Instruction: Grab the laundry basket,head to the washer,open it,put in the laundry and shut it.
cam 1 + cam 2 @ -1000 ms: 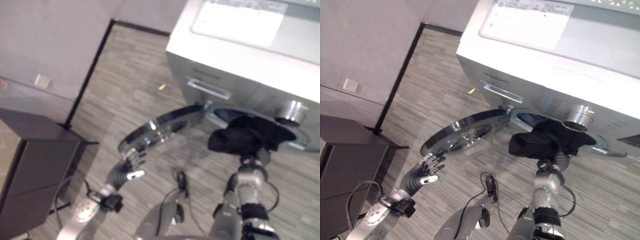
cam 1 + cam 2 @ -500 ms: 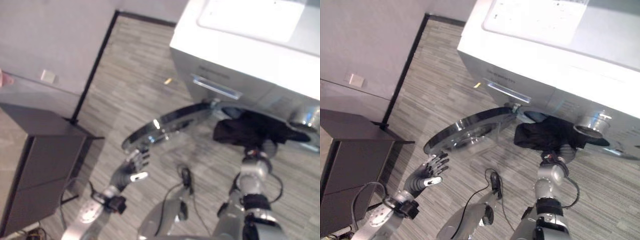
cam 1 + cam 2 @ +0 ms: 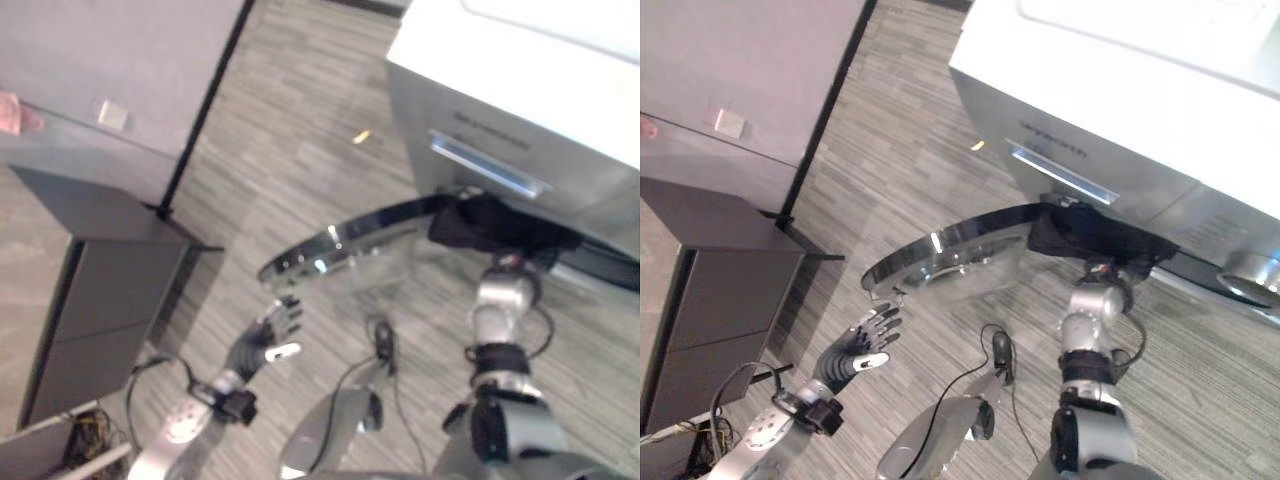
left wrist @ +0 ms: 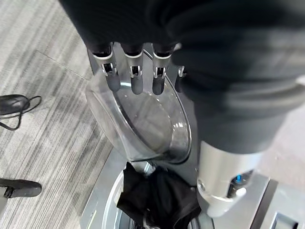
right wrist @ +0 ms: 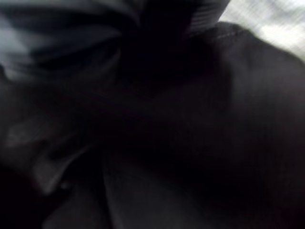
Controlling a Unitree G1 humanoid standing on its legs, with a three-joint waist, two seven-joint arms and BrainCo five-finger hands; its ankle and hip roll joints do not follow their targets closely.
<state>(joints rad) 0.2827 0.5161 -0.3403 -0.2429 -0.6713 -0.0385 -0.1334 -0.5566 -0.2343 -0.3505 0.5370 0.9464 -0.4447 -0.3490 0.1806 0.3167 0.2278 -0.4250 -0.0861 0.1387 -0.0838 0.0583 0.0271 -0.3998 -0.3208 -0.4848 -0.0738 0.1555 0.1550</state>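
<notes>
The white washer (image 3: 1120, 100) stands at the upper right with its round glass door (image 3: 950, 255) swung open over the floor. A bundle of black laundry (image 3: 1095, 235) lies in the mouth of the drum. My right arm (image 3: 1087, 305) reaches up into that bundle, and the hand is buried in the dark cloth (image 5: 190, 119). My left hand (image 3: 862, 345) is open, fingers (image 4: 133, 76) straight, just below the door's outer rim and apart from it. The left wrist view looks past the door glass (image 4: 152, 124) to the black laundry (image 4: 157, 195) at the drum.
A dark cabinet (image 3: 710, 290) stands on the left against the grey wall. The washer's drawer handle (image 3: 1060, 172) sits above the door hinge. A small yellow scrap (image 3: 978, 145) lies on the striped floor near the washer's corner.
The camera has shifted. My right arm has pushed the black laundry farther up into the drum mouth. My left hand stays open by the door's rim.
</notes>
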